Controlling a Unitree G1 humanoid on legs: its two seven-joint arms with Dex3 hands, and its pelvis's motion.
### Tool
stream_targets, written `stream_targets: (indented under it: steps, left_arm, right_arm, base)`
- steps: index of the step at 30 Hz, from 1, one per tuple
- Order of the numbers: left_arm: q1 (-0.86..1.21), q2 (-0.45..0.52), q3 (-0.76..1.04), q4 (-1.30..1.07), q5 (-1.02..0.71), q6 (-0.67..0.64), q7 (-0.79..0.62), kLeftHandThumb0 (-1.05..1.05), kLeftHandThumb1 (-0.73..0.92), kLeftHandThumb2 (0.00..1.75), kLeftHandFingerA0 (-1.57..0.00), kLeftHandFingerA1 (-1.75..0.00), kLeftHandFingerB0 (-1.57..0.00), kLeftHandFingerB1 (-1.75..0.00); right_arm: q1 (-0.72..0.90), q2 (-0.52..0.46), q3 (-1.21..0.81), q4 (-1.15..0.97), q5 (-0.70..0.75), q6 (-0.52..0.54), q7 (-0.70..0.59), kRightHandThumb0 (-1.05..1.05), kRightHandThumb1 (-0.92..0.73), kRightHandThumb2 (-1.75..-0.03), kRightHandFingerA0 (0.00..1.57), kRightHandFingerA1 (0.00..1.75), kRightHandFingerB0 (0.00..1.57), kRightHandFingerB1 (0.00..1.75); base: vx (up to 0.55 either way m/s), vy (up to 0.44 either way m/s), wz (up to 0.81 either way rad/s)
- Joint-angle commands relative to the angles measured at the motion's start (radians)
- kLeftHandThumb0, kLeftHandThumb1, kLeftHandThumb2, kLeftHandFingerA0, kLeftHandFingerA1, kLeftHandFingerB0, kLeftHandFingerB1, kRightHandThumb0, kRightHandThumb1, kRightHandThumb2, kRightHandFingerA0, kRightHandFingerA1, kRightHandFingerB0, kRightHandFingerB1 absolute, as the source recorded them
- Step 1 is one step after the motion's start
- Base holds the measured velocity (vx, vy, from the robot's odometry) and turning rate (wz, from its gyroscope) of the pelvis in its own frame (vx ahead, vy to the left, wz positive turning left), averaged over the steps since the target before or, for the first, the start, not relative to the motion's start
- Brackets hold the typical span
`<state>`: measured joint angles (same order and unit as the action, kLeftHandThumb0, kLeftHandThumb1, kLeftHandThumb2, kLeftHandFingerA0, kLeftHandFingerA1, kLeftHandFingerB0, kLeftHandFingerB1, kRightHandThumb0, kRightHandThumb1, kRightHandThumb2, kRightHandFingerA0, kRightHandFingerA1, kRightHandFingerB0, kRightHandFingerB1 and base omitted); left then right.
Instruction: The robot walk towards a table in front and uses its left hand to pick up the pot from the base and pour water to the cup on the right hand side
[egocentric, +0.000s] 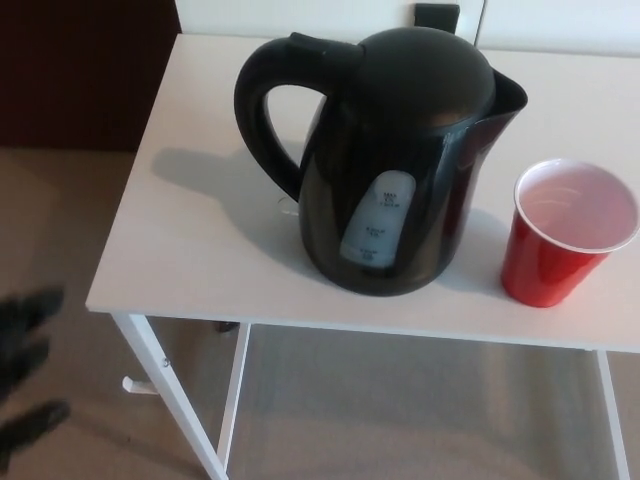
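White table (190, 250), pot (400, 160) right of left robot hand (25, 370)

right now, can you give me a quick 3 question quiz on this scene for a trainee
1. True or false: the kettle stands on the table.
2. Which way does the kettle's handle face? A) picture left B) picture right
3. Fill in: the red cup stands upright, apart from the kettle, on its ____ side in the picture.

Key: 1 true; 2 A; 3 right.

The left hand is a dark blur low at picture left, off the table.
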<state>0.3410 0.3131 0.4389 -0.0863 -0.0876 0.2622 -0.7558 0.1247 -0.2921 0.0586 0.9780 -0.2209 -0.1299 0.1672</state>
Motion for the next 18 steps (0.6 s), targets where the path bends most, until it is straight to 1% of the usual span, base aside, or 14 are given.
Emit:
stream_targets:
  steps: [1, 2, 3, 5, 7, 10, 11, 13, 14, 16, 17, 18]
  left_arm:
    - [0.175, -0.126, 0.063, 0.446, 0.038, -0.331, 0.231, -0.69, 0.77, 0.92, 0.00, -0.11, 0.00, -0.13]
    - [0.153, -0.106, 0.025, 0.528, 0.080, -0.333, 0.255, -0.63, 0.92, 0.73, 0.00, -0.06, 0.00, -0.13]
    - [0.134, -0.088, -0.011, 0.587, 0.114, -0.350, 0.273, -0.73, 0.86, 1.11, 0.00, -0.19, 0.00, -0.19]
    - [0.099, -0.064, -0.054, 0.666, 0.155, -0.389, 0.306, -0.73, 0.84, 1.10, -0.01, -0.21, -0.01, -0.21]
    - [0.066, -0.053, -0.075, 0.699, 0.173, -0.369, 0.348, -0.72, 0.85, 1.10, 0.00, -0.21, 0.00, -0.20]
    - [0.044, -0.037, -0.107, 0.747, 0.194, -0.397, 0.383, -0.73, 0.85, 1.09, -0.04, -0.23, -0.04, -0.22]
    - [0.039, -0.036, -0.119, 0.751, 0.190, -0.397, 0.372, -0.72, 0.85, 1.09, -0.02, -0.22, -0.02, -0.21]
    - [0.030, -0.032, -0.136, 0.768, 0.189, -0.413, 0.379, -0.73, 0.84, 1.07, -0.04, -0.23, -0.04, -0.23]
    - [0.021, -0.020, -0.167, 0.795, 0.222, -0.442, 0.413, -0.72, 0.83, 1.06, -0.06, -0.29, -0.06, -0.27]
    - [0.007, -0.010, -0.190, 0.827, 0.238, -0.464, 0.435, -0.71, 0.82, 1.06, -0.06, -0.31, -0.06, -0.28]
    - [-0.001, -0.004, -0.204, 0.844, 0.244, -0.466, 0.444, -0.70, 0.81, 1.05, -0.07, -0.34, -0.06, -0.30]
    - [-0.014, 0.009, -0.220, 0.879, 0.248, -0.476, 0.447, -0.65, 0.79, 1.07, -0.04, -0.36, -0.04, -0.33]
  right_arm:
    - [0.032, 0.013, -0.108, 0.089, 0.111, -0.075, -0.032, -0.35, -0.63, -0.58, 0.68, 0.61, 0.50, 0.45]
    - [0.023, 0.010, -0.114, 0.096, 0.108, -0.076, -0.036, -0.33, -0.63, -0.58, 0.68, 0.60, 0.50, 0.45]
    - [0.024, 0.004, -0.120, 0.089, 0.109, -0.081, -0.033, -0.33, -0.64, -0.58, 0.67, 0.62, 0.50, 0.47]
    - [0.030, -0.005, -0.126, 0.068, 0.110, -0.090, -0.026, -0.34, -0.64, -0.58, 0.67, 0.61, 0.51, 0.48]
    - [0.009, -0.004, -0.136, 0.092, 0.114, -0.083, -0.030, -0.33, -0.63, -0.58, 0.68, 0.60, 0.51, 0.47]
    - [0.003, -0.007, -0.144, 0.099, 0.110, -0.084, -0.037, -0.34, -0.63, -0.58, 0.68, 0.59, 0.53, 0.47]
    - [0.004, -0.007, -0.152, 0.100, 0.115, -0.094, -0.036, -0.33, -0.63, -0.58, 0.68, 0.61, 0.53, 0.48]
    - [-0.005, -0.006, -0.157, 0.115, 0.112, -0.099, -0.034, -0.34, -0.62, -0.58, 0.68, 0.61, 0.52, 0.48]
    - [-0.014, -0.011, -0.146, 0.114, 0.095, -0.096, -0.035, -0.35, -0.63, -0.58, 0.68, 0.59, 0.51, 0.47]
    - [-0.025, -0.014, -0.142, 0.114, 0.088, -0.089, -0.032, -0.34, -0.63, -0.58, 0.68, 0.59, 0.51, 0.46]
    - [-0.031, -0.015, -0.142, 0.114, 0.090, -0.091, -0.029, -0.34, -0.64, -0.58, 0.69, 0.61, 0.52, 0.47]
    - [-0.039, -0.018, -0.145, 0.118, 0.095, -0.100, -0.020, -0.34, -0.63, -0.58, 0.67, 0.61, 0.52, 0.47]
  base:
    - [0.00, 0.000, 0.00]
    - [0.00, 0.000, 0.00]
    - [0.00, 0.000, 0.00]
    - [0.00, 0.000, 0.00]
    - [0.00, 0.000, 0.00]
    - [0.00, 0.000, 0.00]
    - [0.00, 0.000, 0.00]
    - [0.00, 0.000, 0.00]
    - [0.00, 0.000, 0.00]
    - [0.00, 0.000, 0.00]
    - [0.00, 0.000, 0.00]
    - [0.00, 0.000, 0.00]
